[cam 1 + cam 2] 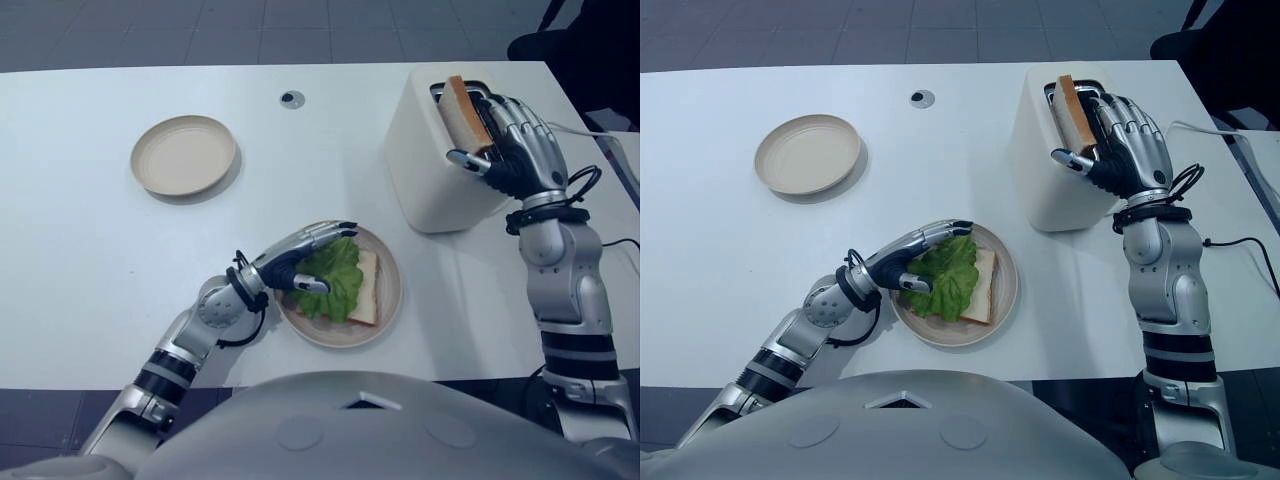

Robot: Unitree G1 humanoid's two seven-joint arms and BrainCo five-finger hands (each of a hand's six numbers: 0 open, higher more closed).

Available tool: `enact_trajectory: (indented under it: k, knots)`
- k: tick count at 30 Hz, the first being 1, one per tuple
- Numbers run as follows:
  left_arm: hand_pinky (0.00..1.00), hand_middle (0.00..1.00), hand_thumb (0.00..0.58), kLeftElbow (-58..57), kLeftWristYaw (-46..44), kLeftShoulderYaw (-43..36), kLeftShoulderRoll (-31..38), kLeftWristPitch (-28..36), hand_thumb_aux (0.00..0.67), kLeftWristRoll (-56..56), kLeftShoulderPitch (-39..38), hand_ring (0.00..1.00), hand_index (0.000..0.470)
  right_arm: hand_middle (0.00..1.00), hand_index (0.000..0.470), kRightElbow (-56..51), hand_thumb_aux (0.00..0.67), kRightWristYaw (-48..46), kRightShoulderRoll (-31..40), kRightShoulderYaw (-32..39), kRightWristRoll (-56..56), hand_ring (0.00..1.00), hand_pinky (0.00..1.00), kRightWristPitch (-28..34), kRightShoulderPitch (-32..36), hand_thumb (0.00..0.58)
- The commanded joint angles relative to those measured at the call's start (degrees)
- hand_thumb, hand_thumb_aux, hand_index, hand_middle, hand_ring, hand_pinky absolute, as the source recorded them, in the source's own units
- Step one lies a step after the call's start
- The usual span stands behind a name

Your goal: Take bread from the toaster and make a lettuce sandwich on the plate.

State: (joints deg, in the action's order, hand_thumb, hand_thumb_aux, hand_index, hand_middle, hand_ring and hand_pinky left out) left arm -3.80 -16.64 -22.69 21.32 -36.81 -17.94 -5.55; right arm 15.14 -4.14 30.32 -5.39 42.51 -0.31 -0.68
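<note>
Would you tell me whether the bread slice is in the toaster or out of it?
Partly in: the bread slice rises from the toaster slot, its lower end inside, with the right robot hand closing on it.

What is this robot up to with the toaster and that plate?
It is making a sandwich. The right robot hand is closing on a browned slice of bread standing in the slot of the boxy white toaster. The left robot hand is over a ruffled green lettuce leaf on top of another bread slice, which lies on the round beige plate. No top slice is on the lettuce yet.
</note>
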Motion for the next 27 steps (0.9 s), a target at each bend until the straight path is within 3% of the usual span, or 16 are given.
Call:
enact_trajectory:
  k: [1,6,10,15,18,21,27]
  knots:
    - [0.0,0.0,0.0,2.59,1.85,3.16,-0.94,-0.33,0.0,2.88,-0.28,0.0,0.0,1.0,0.47,3.89,0.67,5.35,-2.07,-1.57,-1.38,1.0,1.0,-1.69,1.56,0.58]
    - [0.0,0.0,0.0,2.59,10.96,12.35,-6.35,-1.6,0.0,8.21,0.81,0.0,0.0,1.0,0.47,13.1,0.67,18.76,-9.9,-4.58,-8.3,1.0,1.0,-9.39,6.79,0.58]
    - [0.0,0.0,0.0,3.97,13.74,17.71,-7.62,-3.6,0.0,12.13,1.19,0.0,0.0,1.0,0.47,18.27,0.67,14.05,-15.67,0.02,-26.06,1.0,1.0,-12.91,3.8,0.58]
    - [0.0,0.0,0.0,7.66,12.76,22.66,-5.44,-5.18,0.0,15.93,0.45,0.0,0.0,1.0,0.47,17.79,0.67,-1.97,-17.08,13.82,-47.37,1.0,1.0,-3.23,-9.25,0.58]
    - [0.0,0.0,0.0,9.22,12.75,27.31,-3.82,-5.26,0.0,18.32,1.35,0.0,0.0,1.0,0.47,11.68,0.67,-9.5,-16.45,16.65,-57.02,1.0,1.0,6.49,-15.69,0.58]
    - [0.0,0.0,0.0,9.57,11.16,28.2,-2.69,-5.47,0.0,18.3,1.36,0.0,0.0,1.0,0.47,7.59,0.67,-11.83,-15.64,16.8,-56.66,1.0,1.0,8.94,-16.39,0.58]
    - [0.0,0.0,0.0,12.29,2.44,22.61,1.58,-7.52,0.0,16.4,-2.31,0.0,0.0,1.0,0.47,1.6,0.67,-15.55,-12.56,20.57,-49.65,1.0,1.0,8.09,-16.31,0.58]
